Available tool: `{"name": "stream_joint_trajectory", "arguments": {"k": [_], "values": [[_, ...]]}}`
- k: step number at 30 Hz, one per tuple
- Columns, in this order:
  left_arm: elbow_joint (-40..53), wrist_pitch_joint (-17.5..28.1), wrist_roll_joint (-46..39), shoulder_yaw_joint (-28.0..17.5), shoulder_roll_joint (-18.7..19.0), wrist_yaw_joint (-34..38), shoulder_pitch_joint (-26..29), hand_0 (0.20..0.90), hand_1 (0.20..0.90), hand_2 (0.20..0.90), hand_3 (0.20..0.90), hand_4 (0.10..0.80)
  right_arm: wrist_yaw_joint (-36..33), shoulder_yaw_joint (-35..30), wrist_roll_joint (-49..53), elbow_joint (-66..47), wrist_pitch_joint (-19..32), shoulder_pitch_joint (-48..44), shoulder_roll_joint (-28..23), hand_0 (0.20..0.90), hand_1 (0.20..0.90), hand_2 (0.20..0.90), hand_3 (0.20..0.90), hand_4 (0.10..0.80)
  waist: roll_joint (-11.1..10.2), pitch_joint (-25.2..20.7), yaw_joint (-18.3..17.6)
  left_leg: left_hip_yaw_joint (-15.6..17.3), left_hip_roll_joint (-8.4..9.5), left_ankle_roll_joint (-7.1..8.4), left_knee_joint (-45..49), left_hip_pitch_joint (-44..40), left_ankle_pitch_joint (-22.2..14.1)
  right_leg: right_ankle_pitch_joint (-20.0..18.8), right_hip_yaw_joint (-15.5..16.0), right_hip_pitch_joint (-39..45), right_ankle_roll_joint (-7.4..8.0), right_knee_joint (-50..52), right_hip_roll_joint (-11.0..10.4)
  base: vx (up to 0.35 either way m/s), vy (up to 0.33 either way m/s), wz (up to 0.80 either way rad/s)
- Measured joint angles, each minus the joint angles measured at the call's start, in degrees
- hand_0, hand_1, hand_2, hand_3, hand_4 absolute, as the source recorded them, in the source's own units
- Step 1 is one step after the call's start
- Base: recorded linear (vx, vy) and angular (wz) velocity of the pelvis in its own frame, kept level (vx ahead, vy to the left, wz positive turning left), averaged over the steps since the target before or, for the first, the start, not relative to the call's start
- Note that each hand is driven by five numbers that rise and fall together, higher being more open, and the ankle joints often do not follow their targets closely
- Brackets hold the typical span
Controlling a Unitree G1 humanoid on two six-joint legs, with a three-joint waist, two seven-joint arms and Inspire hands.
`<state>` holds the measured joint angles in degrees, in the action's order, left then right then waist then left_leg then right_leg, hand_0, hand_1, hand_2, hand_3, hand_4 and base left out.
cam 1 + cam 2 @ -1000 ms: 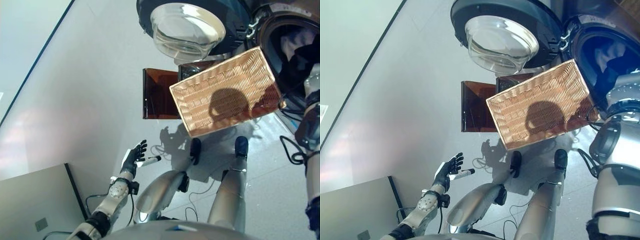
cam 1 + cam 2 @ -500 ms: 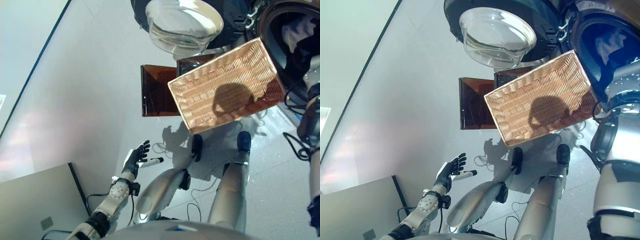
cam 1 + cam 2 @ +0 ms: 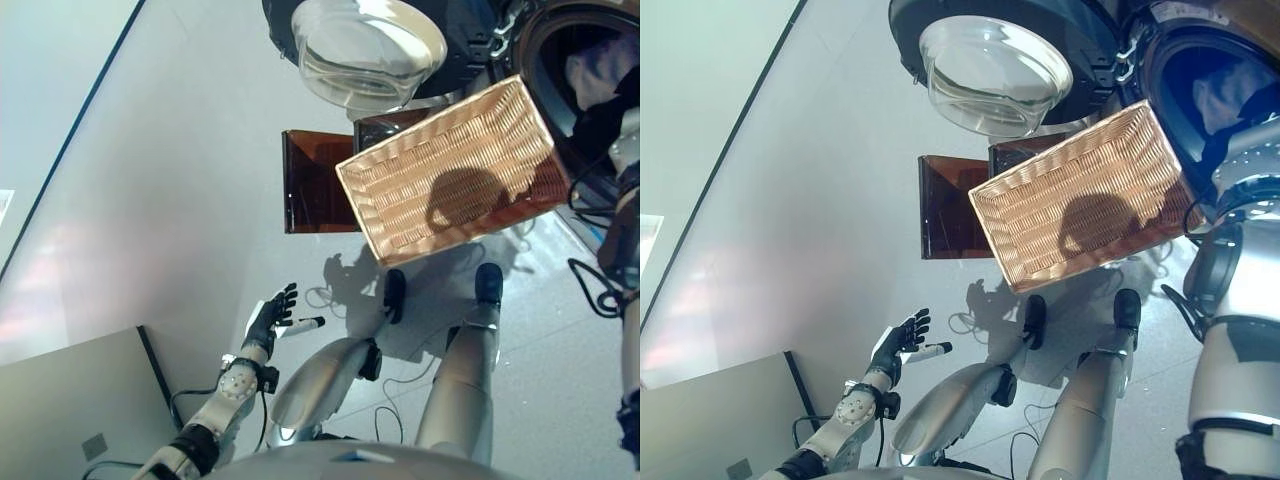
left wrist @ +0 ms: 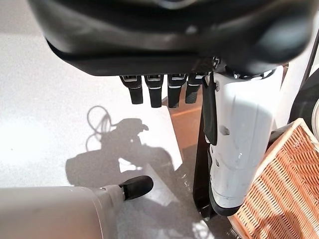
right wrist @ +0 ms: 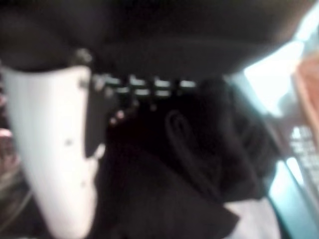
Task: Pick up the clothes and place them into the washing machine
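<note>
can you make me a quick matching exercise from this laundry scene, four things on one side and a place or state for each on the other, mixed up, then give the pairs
Things:
1. wicker basket
2. washing machine door
3. dark clothes
4. left hand

Places or states:
A. swung open, clear glass bowl facing the camera
B. inside the washing machine drum
C. empty, in front of the machine
D. fingers spread, holding nothing, low above the floor

Pairs: 1-C, 2-A, 3-B, 4-D
</note>
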<state>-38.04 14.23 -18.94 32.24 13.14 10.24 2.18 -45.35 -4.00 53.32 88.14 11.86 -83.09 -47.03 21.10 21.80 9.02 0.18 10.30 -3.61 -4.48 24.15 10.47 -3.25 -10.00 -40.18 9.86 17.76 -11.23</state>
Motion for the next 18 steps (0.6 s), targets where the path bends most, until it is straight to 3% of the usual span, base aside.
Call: {"name": "stream_joint_trajectory", "arguments": {"k": [11, 13, 18], "values": [[-0.2, 0.0, 0.1, -0.2, 0.0, 0.0, -0.3, 0.9, 0.9, 0.9, 0.9, 0.8, -0.9, 2.5, -6.9, 1.6, -7.8, 0.0, -0.9, 0.9, 0.9, 0.9, 0.9, 0.8, 0.1, -0.1, 0.0, 0.0, -0.01, -0.15, 0.0, -0.8, 0.1, 0.0, 0.0, 0.9, -0.06, -0.1, 0.0, -0.005, 0.003, -0.01], [-0.2, 0.0, 0.5, -0.4, 0.0, 0.0, -0.3, 0.9, 0.9, 0.9, 0.9, 0.8, -0.7, 6.9, -14.2, 2.1, -12.9, 0.8, -0.9, 0.9, 0.9, 0.9, 0.9, 0.8, 0.1, -0.1, -0.1, 0.0, -0.03, -0.16, 0.0, -0.8, 0.1, 0.0, 0.0, 0.9, -0.07, -0.1, 0.1, -0.02, 0.005, -0.06], [-0.3, 0.1, 1.2, -1.1, 0.0, 0.0, -0.7, 0.9, 0.9, 0.9, 0.9, 0.8, 3.5, 9.3, -25.2, 4.5, -19.6, 0.7, -0.8, 0.9, 0.9, 0.9, 0.9, 0.8, 0.1, -0.1, 0.0, 0.0, -0.1, -0.14, 0.0, -1.8, 0.1, 0.0, 0.1, 1.9, -0.08, -0.1, 0.1, -0.004, 0.001, -0.01]]}}
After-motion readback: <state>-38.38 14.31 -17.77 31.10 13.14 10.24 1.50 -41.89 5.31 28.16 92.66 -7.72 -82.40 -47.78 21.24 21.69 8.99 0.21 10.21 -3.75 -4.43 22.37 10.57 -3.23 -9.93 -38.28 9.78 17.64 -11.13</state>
